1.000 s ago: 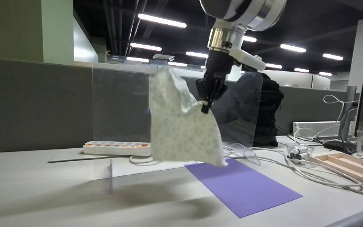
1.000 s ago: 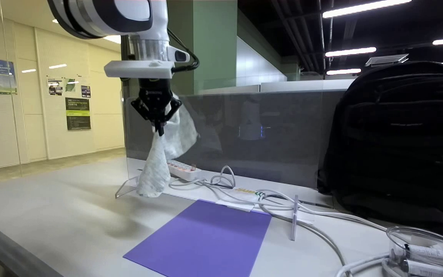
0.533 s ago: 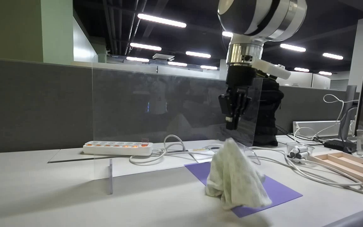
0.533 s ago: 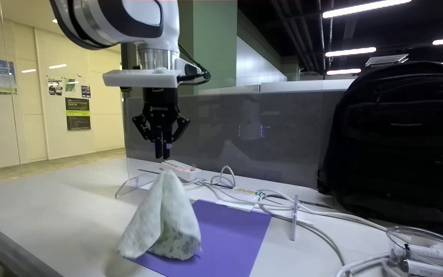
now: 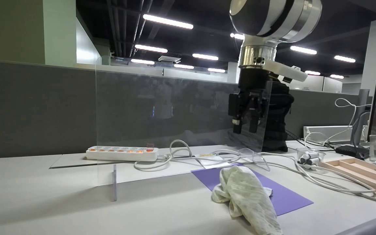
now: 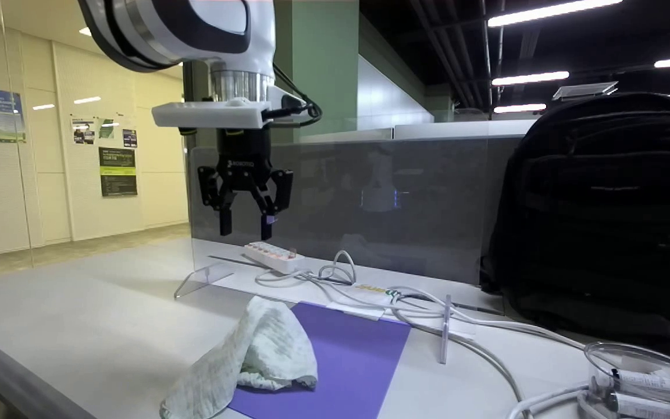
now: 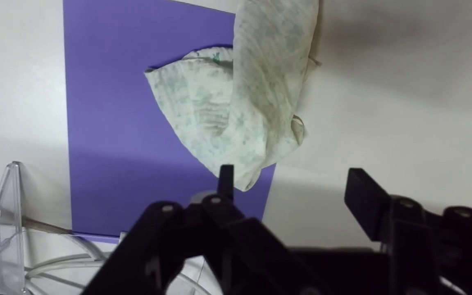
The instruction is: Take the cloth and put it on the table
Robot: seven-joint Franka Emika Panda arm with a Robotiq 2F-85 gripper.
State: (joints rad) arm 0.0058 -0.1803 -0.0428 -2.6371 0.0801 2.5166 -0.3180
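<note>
Cloth (image 5: 245, 195) straddles purple mat (image 6: 352, 361) and table (image 6: 125, 326) below empty fingers (image 6: 225, 222), parted wide, presumably to leave it there.

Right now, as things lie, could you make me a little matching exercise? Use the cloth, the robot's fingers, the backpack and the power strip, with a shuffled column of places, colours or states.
Column one:
1. cloth
2. fingers
3. backpack
4. power strip

Column two:
A. bulky and black, at the right edge of an exterior view
B. spread apart above the table, holding nothing
C. white, glowing orange in spots
D. crumpled, partly on the purple sheet and partly on the table

Right pairs: 1-D, 2-B, 3-A, 4-C.
</note>
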